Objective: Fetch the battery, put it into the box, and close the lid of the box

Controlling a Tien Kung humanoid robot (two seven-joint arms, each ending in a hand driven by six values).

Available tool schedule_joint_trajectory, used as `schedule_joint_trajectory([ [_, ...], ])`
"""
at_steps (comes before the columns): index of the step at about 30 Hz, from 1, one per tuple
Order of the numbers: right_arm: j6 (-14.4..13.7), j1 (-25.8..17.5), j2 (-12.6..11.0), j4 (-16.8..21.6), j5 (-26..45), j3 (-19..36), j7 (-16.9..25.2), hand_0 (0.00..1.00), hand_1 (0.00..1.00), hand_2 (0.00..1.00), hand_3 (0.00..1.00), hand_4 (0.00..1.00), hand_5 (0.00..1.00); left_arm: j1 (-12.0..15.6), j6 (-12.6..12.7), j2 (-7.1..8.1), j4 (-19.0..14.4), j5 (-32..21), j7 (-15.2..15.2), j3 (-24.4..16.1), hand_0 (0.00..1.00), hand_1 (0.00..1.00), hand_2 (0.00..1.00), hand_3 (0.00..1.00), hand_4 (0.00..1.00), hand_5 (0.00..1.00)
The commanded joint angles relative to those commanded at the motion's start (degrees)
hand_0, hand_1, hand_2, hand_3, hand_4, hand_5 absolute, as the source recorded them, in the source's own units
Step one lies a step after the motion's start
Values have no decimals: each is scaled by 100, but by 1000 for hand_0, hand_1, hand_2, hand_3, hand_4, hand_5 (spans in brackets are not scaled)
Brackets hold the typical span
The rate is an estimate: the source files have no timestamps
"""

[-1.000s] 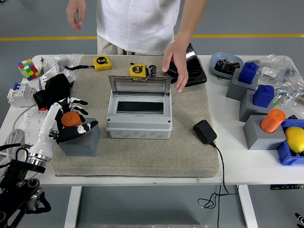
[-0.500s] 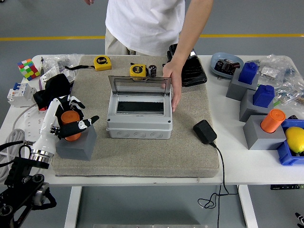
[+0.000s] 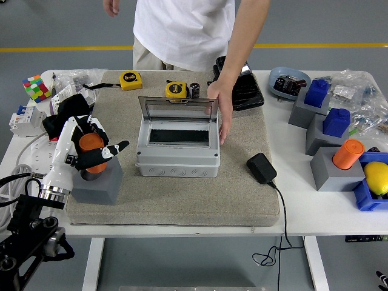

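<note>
Battery [image 3: 92, 145] in left hand [image 3: 88, 150]

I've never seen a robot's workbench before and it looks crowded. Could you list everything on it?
Box: 1, grey, lid up, mat centre.
Orange battery: 1, held above grey block, mat's left.
Mat: 1, beige, table centre.
Tape measures: 2, yellow, mat's far edge.
Power adapter: 1, black, right of box.
Rubik's cube: 1, far left.
Blue pieces: 2, on grey blocks, right.
Orange cylinder: 1, on grey block, right.
Lemon: 1, yellow, blue tray, right edge.
Person's hand: 1, at the lid's right edge.
Left hand: 1, white and black, fingers curled around the battery.
</note>
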Motion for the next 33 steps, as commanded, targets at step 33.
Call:
schedule_joint_trajectory([
  [33, -82, -6, 43, -11, 174, -300, 33, 644, 659, 660, 540, 971, 402, -2924, 556, 18, 235, 3127, 2213, 2880, 4, 2, 194, 397, 998, 2],
])
